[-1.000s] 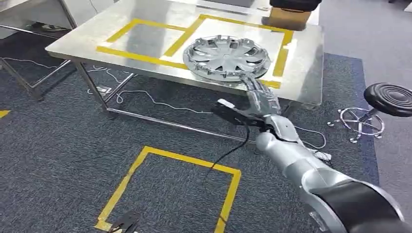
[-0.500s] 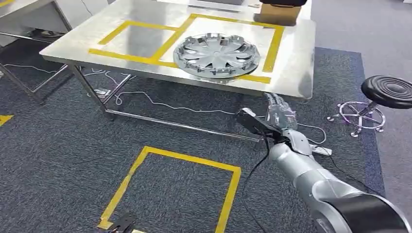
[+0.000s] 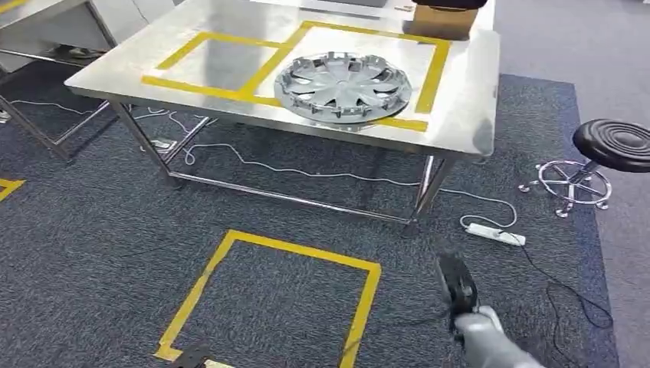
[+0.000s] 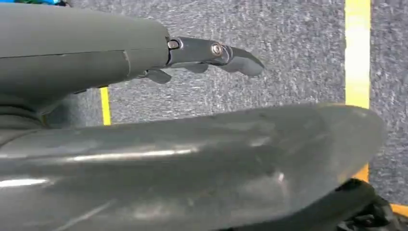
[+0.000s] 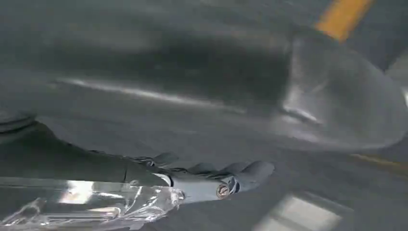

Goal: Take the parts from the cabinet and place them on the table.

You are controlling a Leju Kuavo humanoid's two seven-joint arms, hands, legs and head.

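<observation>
Hubcap [image 3: 342, 86]: silver, lay flat on the tabletop [image 3: 471, 107], inside the right-hand yellow tape box [image 3: 434, 67], its near edge overlapping the tape line. No hand touching it.
Tabletop: shiny steel, two tape boxes side by side; left box bare.
Cardboard box [image 3: 446, 18]: brown, at far edge of tabletop, well behind hubcap, partly cut off by frame.
Right hand [image 3: 457, 287]: low near the carpet, well apart from the tabletop, dark and blurred in head view. In wrist view [image 5: 226, 179] fingers stretched out straight, held nothing; hand open.
Left hand [image 4: 211, 55]: fingers extended and apart over the carpet, gripped nothing; open.
Floor: dark carpet w/ yellow tape square [image 3: 270, 299] in front of the tabletop.
Stool [image 3: 613, 146]: black round seat, chrome base, to the right of the tabletop.
Power strip [image 3: 494, 233]: white, on carpet near the right table leg, white cable running under the tabletop.
</observation>
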